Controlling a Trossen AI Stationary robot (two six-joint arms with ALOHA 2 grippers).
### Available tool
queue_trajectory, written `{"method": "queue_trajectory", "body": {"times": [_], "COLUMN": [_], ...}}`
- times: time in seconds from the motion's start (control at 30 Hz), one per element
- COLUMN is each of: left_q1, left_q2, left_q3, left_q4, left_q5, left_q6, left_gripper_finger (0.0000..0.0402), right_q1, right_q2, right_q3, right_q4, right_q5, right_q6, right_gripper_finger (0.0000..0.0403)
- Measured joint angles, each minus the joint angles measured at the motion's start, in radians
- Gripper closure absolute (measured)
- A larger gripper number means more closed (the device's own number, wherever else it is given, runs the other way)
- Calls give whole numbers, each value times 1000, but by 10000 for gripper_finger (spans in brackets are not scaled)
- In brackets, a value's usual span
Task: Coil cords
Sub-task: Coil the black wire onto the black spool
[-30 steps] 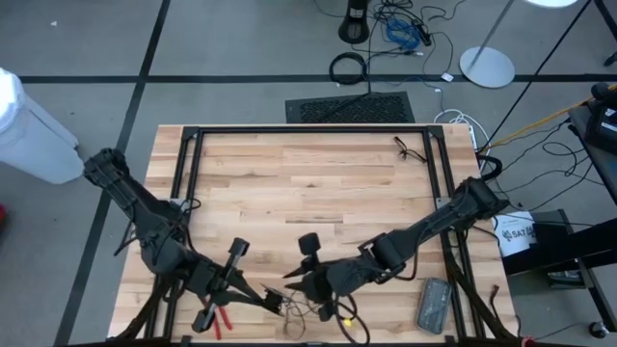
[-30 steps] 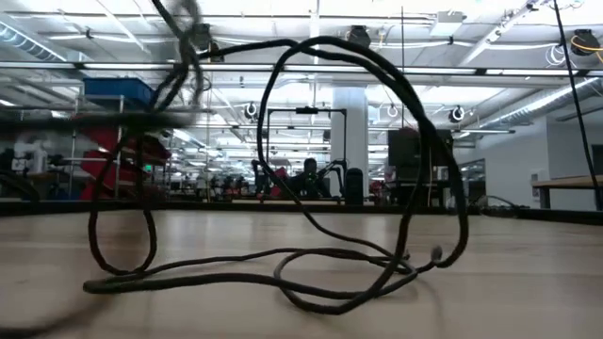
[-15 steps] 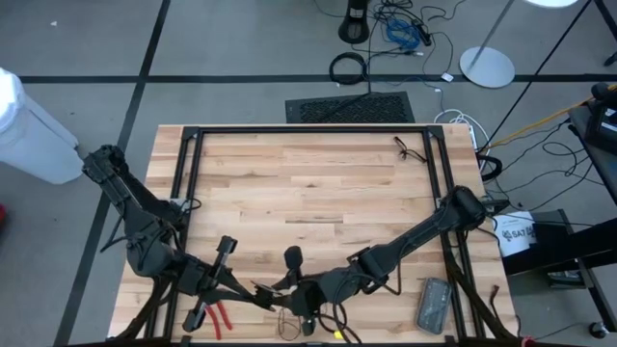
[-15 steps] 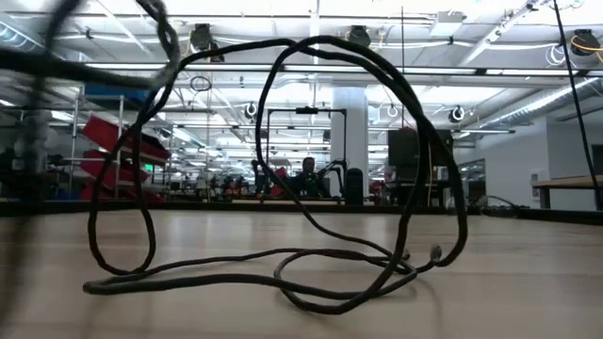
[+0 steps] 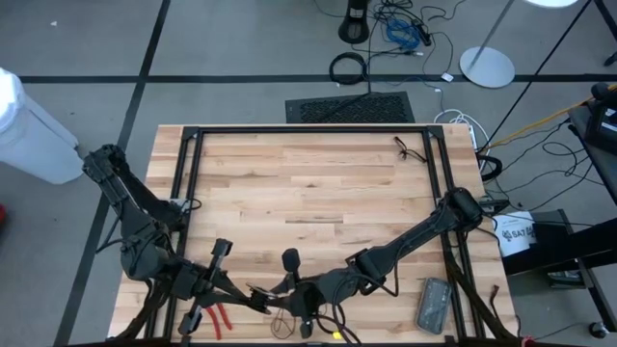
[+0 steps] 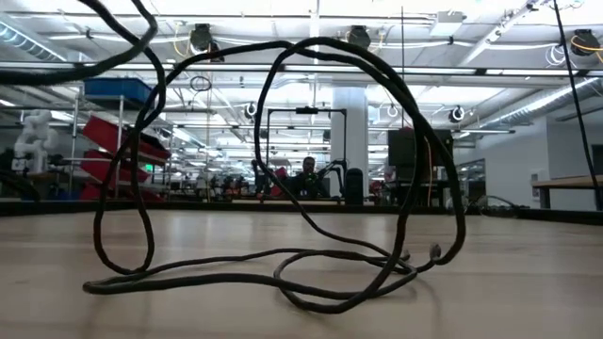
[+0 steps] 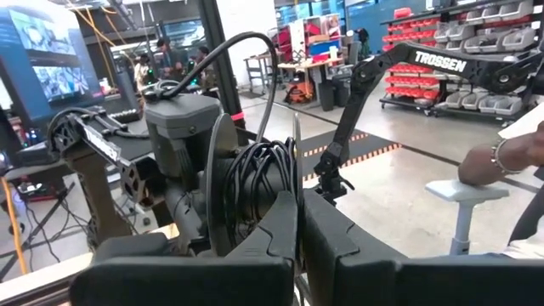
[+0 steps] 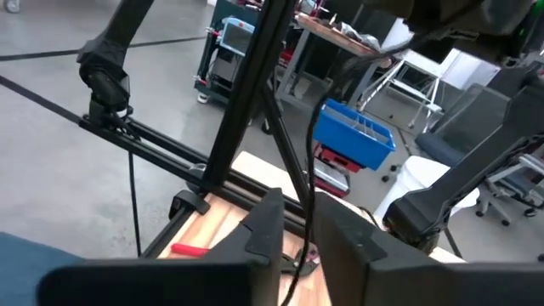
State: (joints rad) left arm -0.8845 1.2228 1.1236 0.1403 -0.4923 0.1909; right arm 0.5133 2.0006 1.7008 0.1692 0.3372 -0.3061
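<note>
"TROSSEN" (image 7: 439, 59) is read in white on a dark arm in the room, seen from the left wrist. Both arms are stretched toward the desk's (image 5: 308, 183) near edge, their tips close together. The left hand (image 7: 297, 223) is pressed shut, a thin strand of the cord (image 6: 283, 273) seen at its fingertips. The right hand (image 8: 308, 223) is narrowly parted around a strand. The cord lies looped at the near edge; the far half of the desk is bare but for a small dark cord at the far right.
</note>
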Motion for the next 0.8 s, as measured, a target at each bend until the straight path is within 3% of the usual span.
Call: {"method": "queue_trajectory", "body": {"times": [0.13,0.43,0.8], "left_q1": [-2,-2,-17], "left_q2": [0,0,0], "left_q3": [0,0,-1], "left_q4": [1,-1,-94], "left_q5": [-7,-9,-10], "left_q6": [7,6,-33], "left_gripper_finger": [393,393,393], "right_q1": [0,3,33], "right_q2": [0,-5,-158], "right_q3": [0,0,2], "right_q4": [6,-16,-333], "right_q5": [-3,3,-81], "right_q6": [3,10,161], "right_gripper_finger": [396,401,403]}}
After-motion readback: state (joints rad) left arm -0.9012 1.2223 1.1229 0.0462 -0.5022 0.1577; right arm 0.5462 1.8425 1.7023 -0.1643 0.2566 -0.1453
